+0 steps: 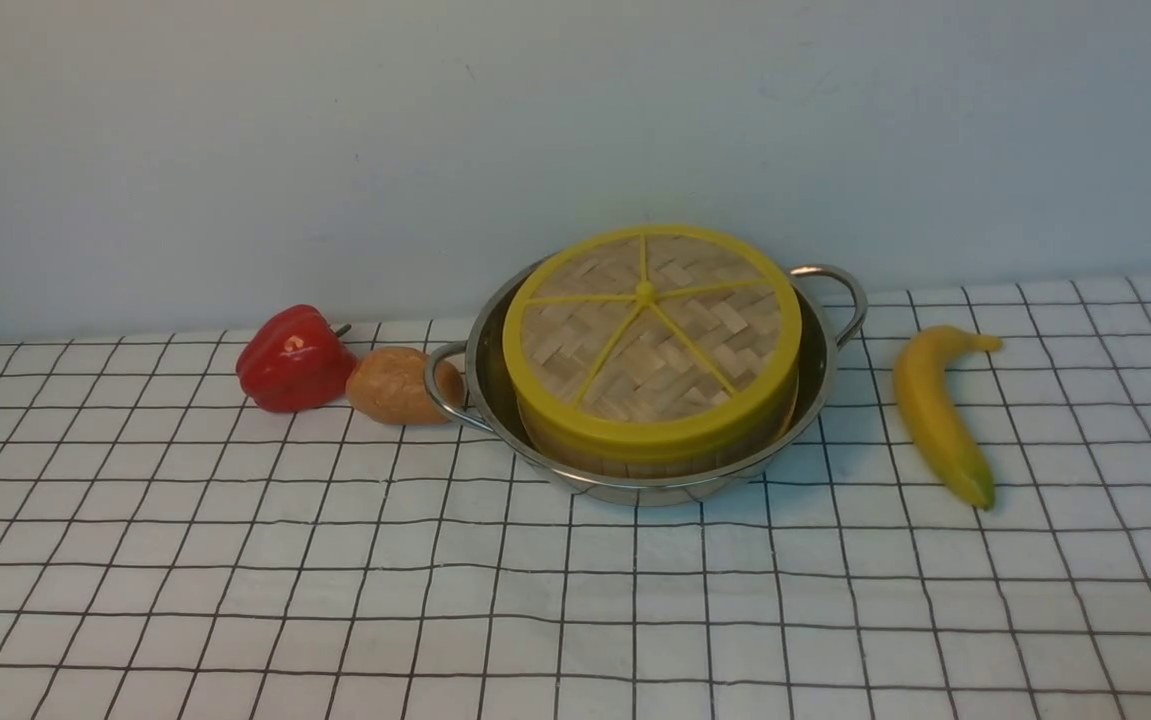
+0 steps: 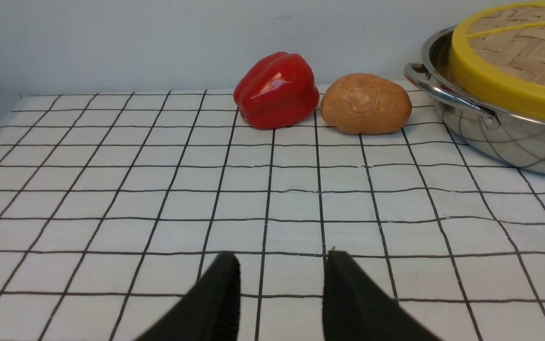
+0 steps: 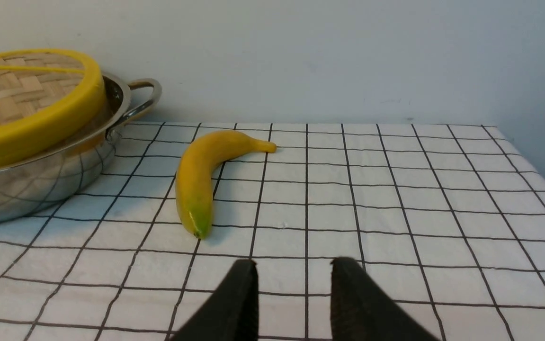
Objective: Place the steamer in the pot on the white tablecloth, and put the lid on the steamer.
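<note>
Left gripper: black fingers parted by a narrow gap, nothing between them, low over the white tablecloth. Bare grid cloth lies just ahead of the tips. Farther out, a red bell pepper and a brown potato sit side by side near the wall, close together; whether they touch, cannot tell. The potato lies just beside the near loop handle of the pot.

Right gripper: same posture, fingers a little apart, empty, over the cloth. Ahead of it a yellow banana with a green tip lies on the cloth, clear of the pot, stem end toward the wall.

Front view, neither arm showing: the pot stands on the tablecloth mid-table toward the wall. The steamer sits inside it, only a band of tan wall visible below the lid. The lid rests on top of the steamer, tilted slightly, its near edge lower. Pepper and potato left of the pot, banana right.
</note>
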